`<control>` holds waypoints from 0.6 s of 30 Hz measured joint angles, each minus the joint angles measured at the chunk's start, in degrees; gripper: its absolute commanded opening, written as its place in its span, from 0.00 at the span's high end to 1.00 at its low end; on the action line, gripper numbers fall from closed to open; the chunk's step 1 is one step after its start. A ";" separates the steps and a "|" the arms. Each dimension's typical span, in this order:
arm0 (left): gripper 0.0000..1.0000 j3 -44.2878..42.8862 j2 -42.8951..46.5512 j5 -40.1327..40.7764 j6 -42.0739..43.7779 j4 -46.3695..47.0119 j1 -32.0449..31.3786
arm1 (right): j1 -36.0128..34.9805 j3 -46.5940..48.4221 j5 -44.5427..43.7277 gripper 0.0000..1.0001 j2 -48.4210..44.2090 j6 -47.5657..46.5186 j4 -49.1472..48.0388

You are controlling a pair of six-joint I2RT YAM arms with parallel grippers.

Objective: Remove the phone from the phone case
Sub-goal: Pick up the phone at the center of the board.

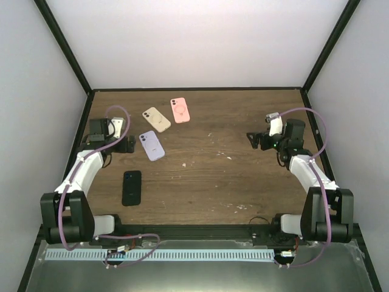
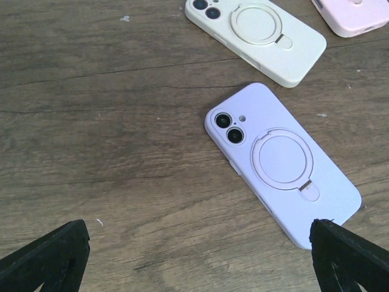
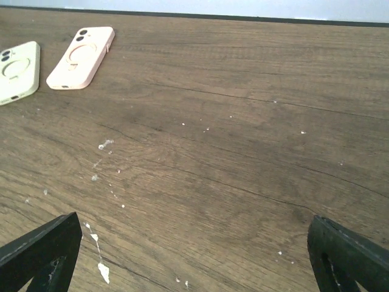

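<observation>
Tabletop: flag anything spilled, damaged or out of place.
White flecks speckle the wooden table mid-surface, like dried splatter. The cream case, pink case, lilac case and black phone lie flat and apart; nothing else stands out.

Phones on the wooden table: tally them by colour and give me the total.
Cream phone in a ring-stand case: 1
Pink phone in a ring-stand case: 1
Lavender phone in a ring-stand case: 1
Black phone, lying flat: 1
Total: 4
</observation>
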State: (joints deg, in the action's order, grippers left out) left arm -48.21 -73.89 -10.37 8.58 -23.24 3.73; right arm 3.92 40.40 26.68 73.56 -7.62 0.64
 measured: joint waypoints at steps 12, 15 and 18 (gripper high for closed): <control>0.00 -0.24 1.01 -1.11 10.08 -8.72 -0.35 | -4.61 7.61 0.35 0.00 6.36 2.82 0.20; 0.00 -0.24 2.86 -1.70 15.45 -14.01 -0.35 | -5.35 7.54 0.39 0.00 6.86 2.95 0.96; 0.00 -0.33 5.09 -1.92 21.97 -21.31 -0.33 | -5.66 7.41 0.63 0.00 6.95 2.95 1.14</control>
State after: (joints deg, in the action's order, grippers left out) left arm -48.53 -68.79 -12.29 30.55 -44.56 3.40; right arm -1.74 47.81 27.31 80.51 -4.67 1.78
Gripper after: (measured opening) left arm 0.996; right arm 0.999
